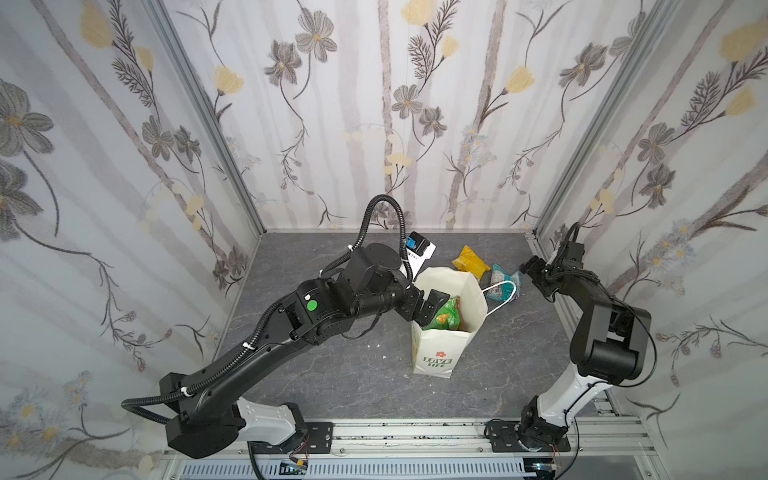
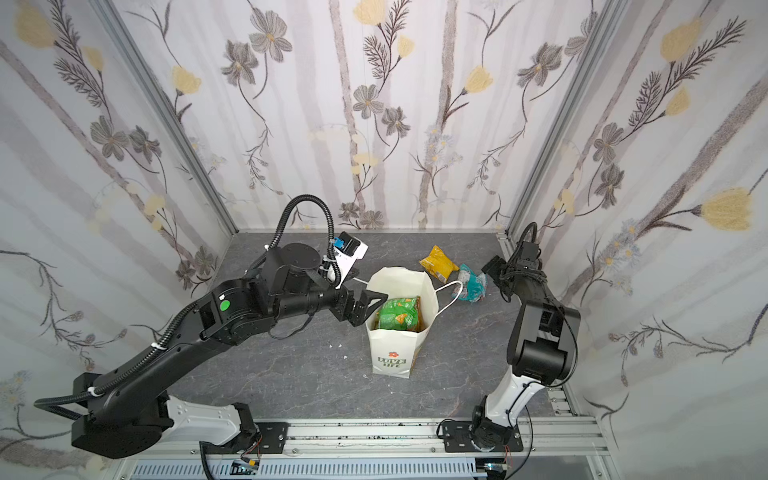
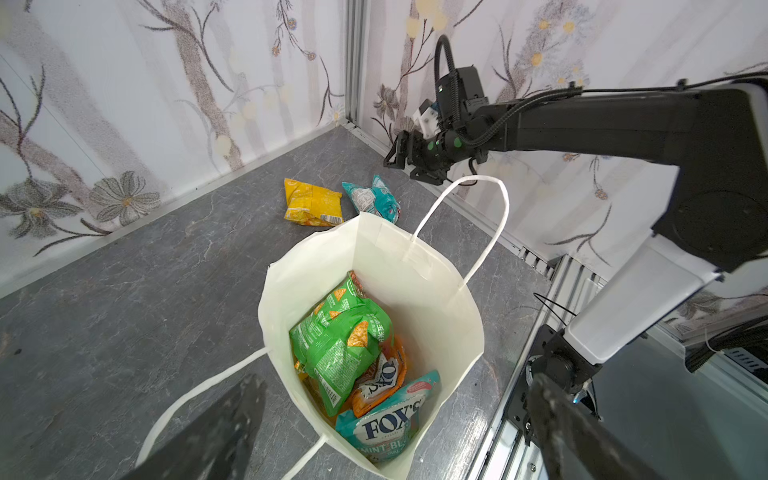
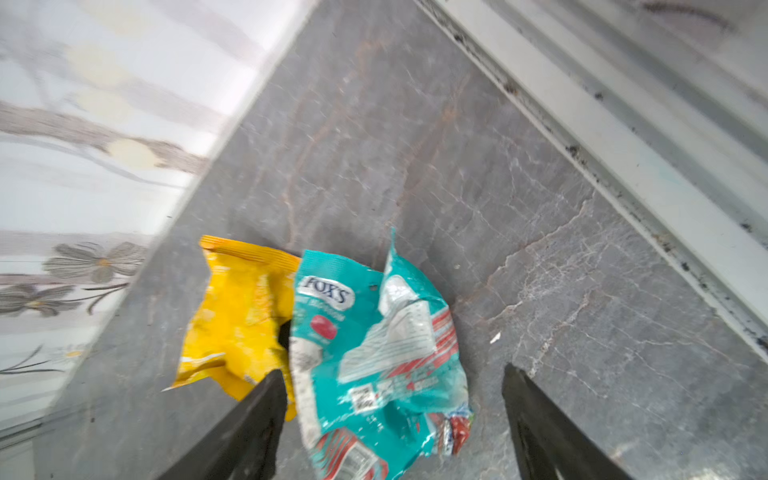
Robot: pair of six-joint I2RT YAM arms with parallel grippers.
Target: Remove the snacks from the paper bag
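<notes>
Right wrist view, lower centre: right gripper (image 4: 392, 370) spread wide, empty, over a teal Fox's packet (image 4: 365, 332); left gripper (image 3: 392, 380) gapes empty above the paper bag (image 3: 415, 270).

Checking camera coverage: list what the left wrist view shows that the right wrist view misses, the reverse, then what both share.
Left wrist only: the open paper bag with the green packet, orange packet and mint packet inside. Right wrist only: the FOX'S label on the teal packet. Both: that teal packet beside the yellow packet, lying on the grey table.
</notes>
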